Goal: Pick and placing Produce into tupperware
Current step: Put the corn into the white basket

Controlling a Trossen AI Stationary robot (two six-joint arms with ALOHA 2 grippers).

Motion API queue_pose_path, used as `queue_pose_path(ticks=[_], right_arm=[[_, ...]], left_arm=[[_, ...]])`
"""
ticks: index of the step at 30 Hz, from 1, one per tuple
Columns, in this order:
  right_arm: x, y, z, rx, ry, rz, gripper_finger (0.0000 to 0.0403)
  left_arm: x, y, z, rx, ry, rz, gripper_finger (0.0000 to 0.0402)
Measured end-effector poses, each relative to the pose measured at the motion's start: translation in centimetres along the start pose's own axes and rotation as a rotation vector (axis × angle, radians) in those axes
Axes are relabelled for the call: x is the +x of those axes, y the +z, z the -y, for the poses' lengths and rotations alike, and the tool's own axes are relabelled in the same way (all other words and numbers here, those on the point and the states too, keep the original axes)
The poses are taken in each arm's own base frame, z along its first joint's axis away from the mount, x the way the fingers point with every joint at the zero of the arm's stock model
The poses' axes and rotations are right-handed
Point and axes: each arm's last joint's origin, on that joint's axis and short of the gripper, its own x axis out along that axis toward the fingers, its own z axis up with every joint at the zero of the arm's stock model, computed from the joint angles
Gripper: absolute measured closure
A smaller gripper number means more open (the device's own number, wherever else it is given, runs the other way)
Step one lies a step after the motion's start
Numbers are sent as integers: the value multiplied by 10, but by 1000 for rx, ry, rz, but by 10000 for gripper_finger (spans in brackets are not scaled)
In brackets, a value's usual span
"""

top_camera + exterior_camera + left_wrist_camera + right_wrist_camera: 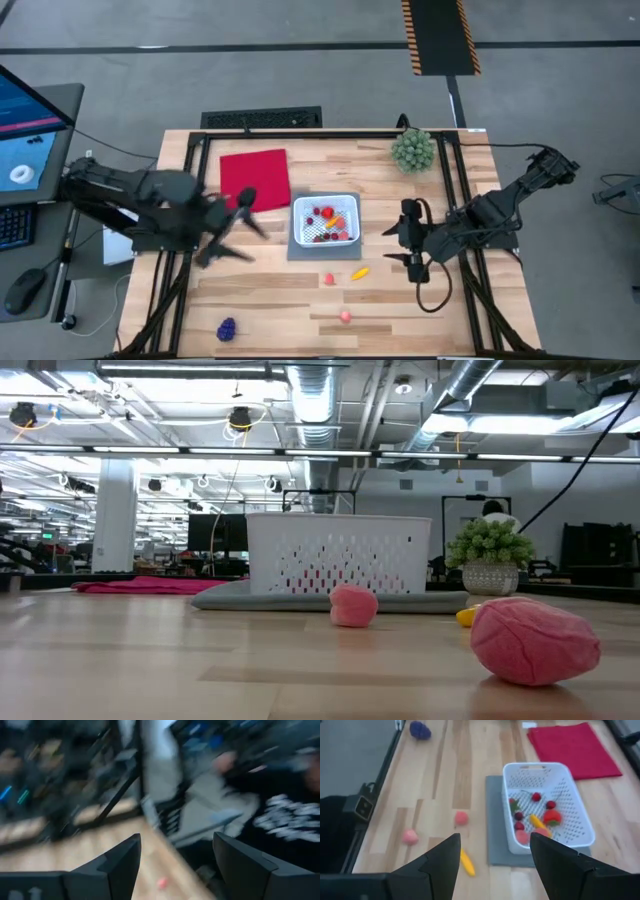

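Tupperware [326, 222] sits mid-table on a grey mat [295, 246]: white, roughly square, rounded corners, perforated walls and floor. Inside it: several small red pieces, a dark red one, one orange piece, two pink pieces, all clustered toward one side [535, 820]. Low view shows its slotted wall [340, 555] upright on the mat.

Loose produce on the bare wood: pink piece [328, 279] and yellow-orange piece [359, 272] just in front of the mat, another pink piece [345, 316] nearer the front edge, purple grape bunch [227, 328] at the front left.

Red cloth [255, 179] lies flat left of the container, green spiky plant [413, 149] at the back right.

Left gripper [236, 232] hovers left of the container, fingers apart, empty. Right gripper [412, 240] is right of the container, fingers apart, holding nothing.
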Motion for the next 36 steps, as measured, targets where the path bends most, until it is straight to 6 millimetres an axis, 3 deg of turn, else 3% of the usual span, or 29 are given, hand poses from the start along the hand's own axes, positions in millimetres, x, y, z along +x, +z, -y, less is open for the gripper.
queue_pose_path(ticks=[3,8,11,16,21,25,33,36], right_arm=[[6,-1,0,-3,7,-34,138],[15,-3,-1,17,20,-84,138],[27,-9,-5,28,18,-128,138],[64,-30,-10,46,-43,-259,138],[94,-40,-23,25,-12,-325,147],[118,-51,-31,-29,-8,-406,160],[151,-59,-30,-73,8,-456,179],[159,-58,-25,-59,17,-458,181]], left_arm=[[-14,-1,18,70,-29,105,163],[-27,-16,27,43,182,84,163],[-25,-32,31,35,203,35,163],[-19,-55,33,-16,223,11,163],[-10,-67,38,-15,133,111,163],[-5,-77,41,49,93,96,163],[7,-104,43,51,91,38,163],[13,-108,40,39,178,35,163]])
